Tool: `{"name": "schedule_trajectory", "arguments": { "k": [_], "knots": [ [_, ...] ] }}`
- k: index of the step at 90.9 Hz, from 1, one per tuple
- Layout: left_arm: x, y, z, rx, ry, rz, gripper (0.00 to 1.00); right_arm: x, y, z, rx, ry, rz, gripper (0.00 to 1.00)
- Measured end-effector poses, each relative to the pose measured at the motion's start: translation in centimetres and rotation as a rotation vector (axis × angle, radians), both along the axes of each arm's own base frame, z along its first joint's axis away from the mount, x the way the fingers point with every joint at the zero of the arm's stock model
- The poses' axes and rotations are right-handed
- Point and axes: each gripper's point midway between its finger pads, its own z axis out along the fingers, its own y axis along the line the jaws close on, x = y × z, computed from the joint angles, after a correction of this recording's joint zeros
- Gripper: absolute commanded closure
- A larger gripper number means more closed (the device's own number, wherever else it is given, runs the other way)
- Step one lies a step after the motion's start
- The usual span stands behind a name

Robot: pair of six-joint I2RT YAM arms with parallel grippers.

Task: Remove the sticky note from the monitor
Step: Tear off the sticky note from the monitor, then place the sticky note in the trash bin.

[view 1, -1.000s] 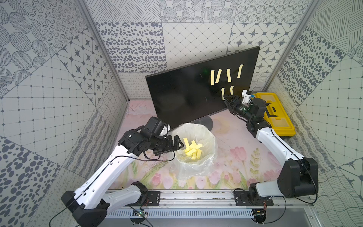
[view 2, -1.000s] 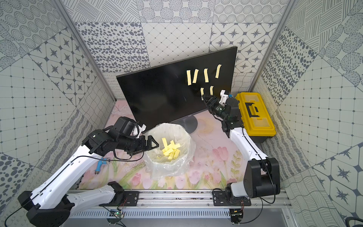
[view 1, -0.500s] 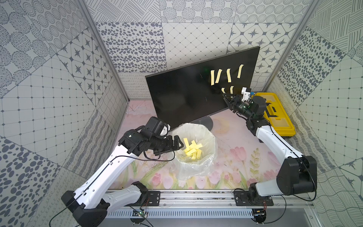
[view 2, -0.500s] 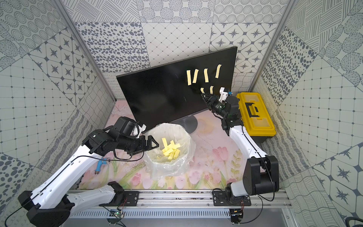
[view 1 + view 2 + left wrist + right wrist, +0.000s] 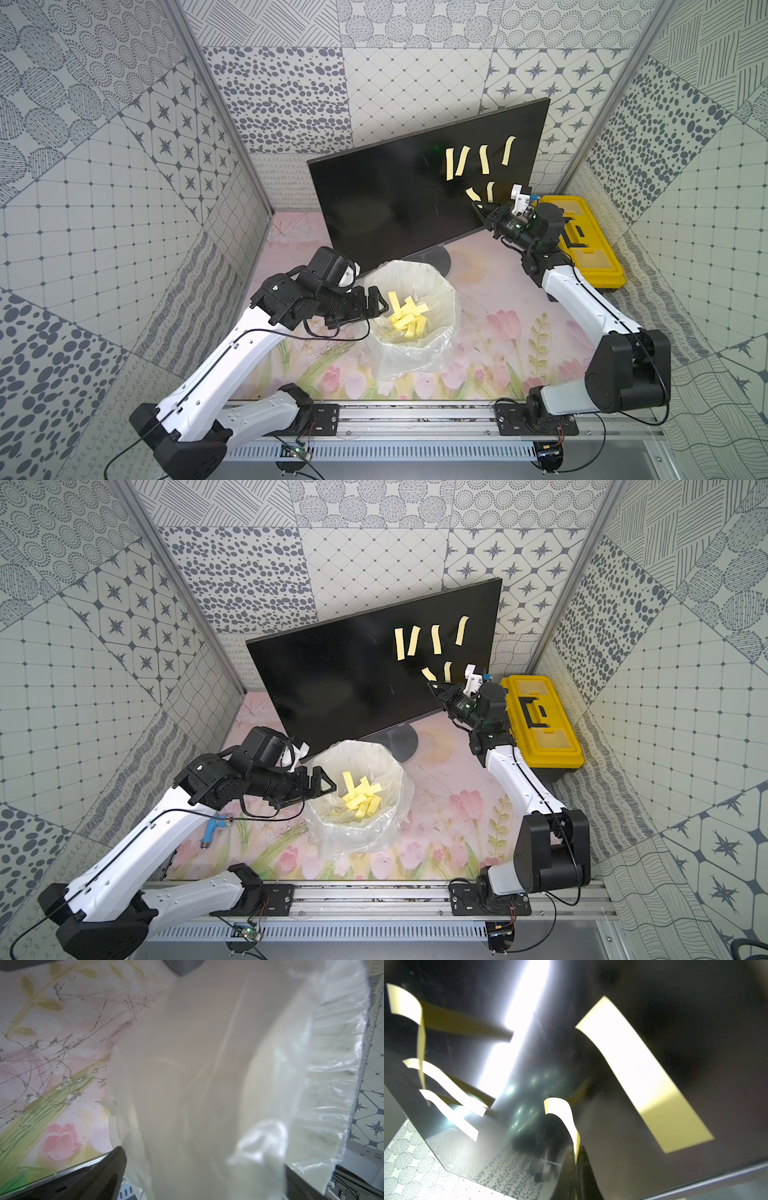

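Observation:
The black monitor (image 5: 395, 208) (image 5: 340, 679) stands at the back with several yellow sticky-note strips on its right half. My right gripper (image 5: 478, 204) (image 5: 434, 684) (image 5: 576, 1155) is up against the screen, shut on the lower end of the lower-left sticky note (image 5: 472, 193) (image 5: 562, 1113), whose top stands off the glass. Another strip (image 5: 643, 1076) lies flat beside it. My left gripper (image 5: 376, 305) (image 5: 322, 785) (image 5: 202, 1157) is open at the rim of the plastic-lined bin (image 5: 415, 266) (image 5: 357, 746), with the bag film close in front of it.
The bin holds several removed yellow strips (image 5: 409, 318). A yellow-and-black toolbox (image 5: 590, 253) (image 5: 540, 725) sits right of the monitor, close behind my right arm. A small blue object (image 5: 212, 829) lies on the floral mat under my left arm.
My right gripper has risen a little toward the screen and its jaws have closed on the lower sticky note. The left arm has not moved.

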Motion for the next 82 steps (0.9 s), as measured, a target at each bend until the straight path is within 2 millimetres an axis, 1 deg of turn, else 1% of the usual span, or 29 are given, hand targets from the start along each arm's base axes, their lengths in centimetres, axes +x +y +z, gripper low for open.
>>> {"name": "schedule_trajectory", "arguments": {
  "k": [12, 22, 37, 49, 55, 60, 73, 82],
  "knots": [
    [0.0, 0.0, 0.0, 0.0, 0.0, 0.0, 0.01, -0.3, 0.0, 0.0, -0.004, 0.003, 0.009, 1.0],
    [0.0, 0.0, 0.0, 0.0, 0.0, 0.0, 0.01, -1.1, 0.1, 0.6, -0.007, -0.002, 0.021, 1.0],
    [0.0, 0.0, 0.0, 0.0, 0.0, -0.001, 0.01, -3.7, 0.3, 2.4, -0.032, -0.036, 0.055, 1.0],
    [0.0, 0.0, 0.0, 0.0, 0.0, 0.0, 0.01, -6.4, 1.2, 3.9, -0.062, -0.071, 0.102, 1.0],
    [0.0, 0.0, 0.0, 0.0, 0.0, 0.0, 0.01, -7.7, 2.2, 3.9, -0.089, -0.075, 0.142, 1.0],
    [0.0, 0.0, 0.0, -0.001, 0.002, 0.002, 0.01, -9.1, 3.6, 3.7, -0.116, -0.072, 0.19, 1.0],
    [0.0, 0.0, 0.0, -0.002, 0.004, 0.005, 0.01, -13.1, 8.2, 3.2, -0.196, -0.059, 0.354, 1.0],
    [0.0, 0.0, 0.0, -0.003, 0.005, 0.007, 0.01, -15.8, 10.8, 3.0, -0.246, -0.065, 0.454, 1.0]
  ]
}}
